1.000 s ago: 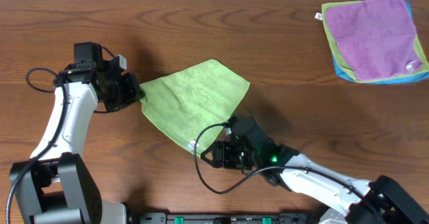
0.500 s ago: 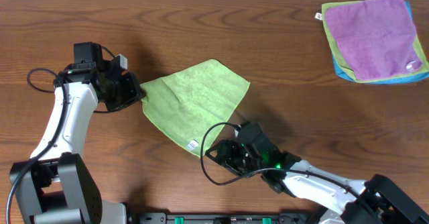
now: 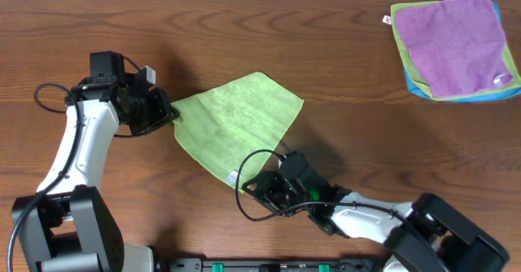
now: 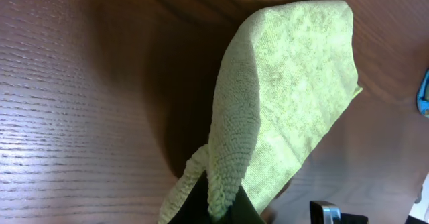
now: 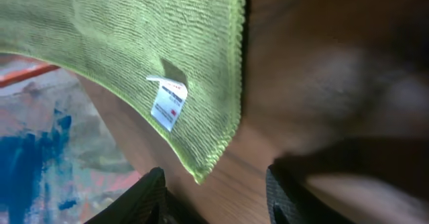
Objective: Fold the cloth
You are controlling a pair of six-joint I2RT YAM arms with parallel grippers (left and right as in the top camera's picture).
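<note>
Dark wooden surface [image 3: 350,60], square lime-green terry cloth [image 3: 240,117] lying mid-left. Left tool [image 3: 165,113] is clenched on its bunched-up left corner. Right tool [image 3: 254,187] sits spread apart and empty, just beside the tagged bottom corner.

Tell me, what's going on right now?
Left tool shut on cloth corner. Right tool open at tagged corner, not gripping. Stacked cloths far off.

My left gripper [image 3: 170,115] is black against a lime-green, finely ribbed cloth [image 3: 236,113]. Its tag [image 5: 167,102] is white with red print. My table [image 3: 342,28] is dark brown wood grain. A purple cloth [image 3: 456,32] shows green and blue edges beneath.
</note>
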